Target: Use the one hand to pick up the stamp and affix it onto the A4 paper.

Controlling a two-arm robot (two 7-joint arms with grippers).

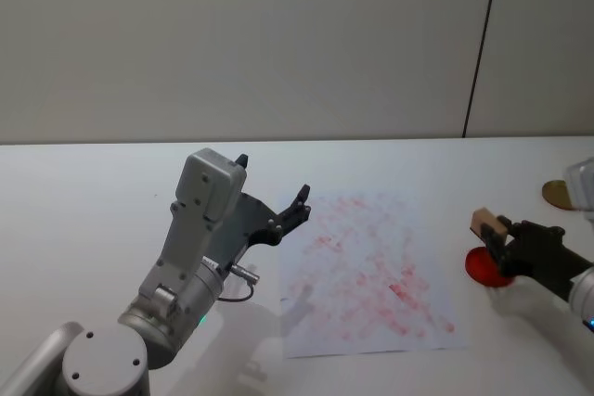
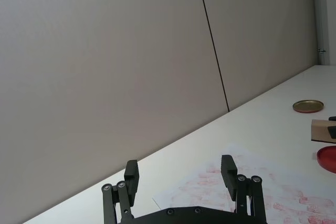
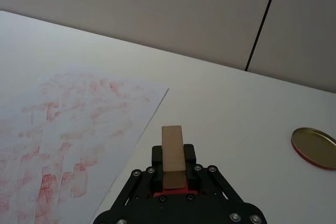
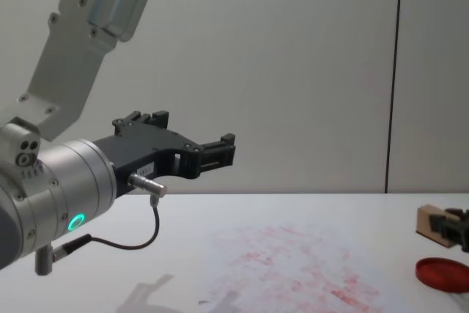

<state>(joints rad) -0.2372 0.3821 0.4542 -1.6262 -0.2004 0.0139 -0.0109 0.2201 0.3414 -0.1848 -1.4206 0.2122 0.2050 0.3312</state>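
the right gripper (image 1: 497, 234) is clamped on the stamp (image 1: 486, 223), holding it just above the ink pad (image 1: 484, 267), likely so its inked face stays clear of the tabletop (image 1: 83, 201). the paper (image 1: 367, 275) lies beside it, toward the left gripper (image 1: 274, 194), which hangs spread apart, idle.

1. Left arm (image 4: 51, 181): silver-grey cylindrical links, boxy pale-grey upper housing, green ring light at the wrist.
2. Thin black cable (image 4: 132, 243) loops under the wrist between small metal connectors.
3. Left gripper (image 2: 181, 174): matte black, two slim fingers, round silver screws on linkages.
4. Right gripper (image 3: 173, 179): black, same screw-studded linkage.
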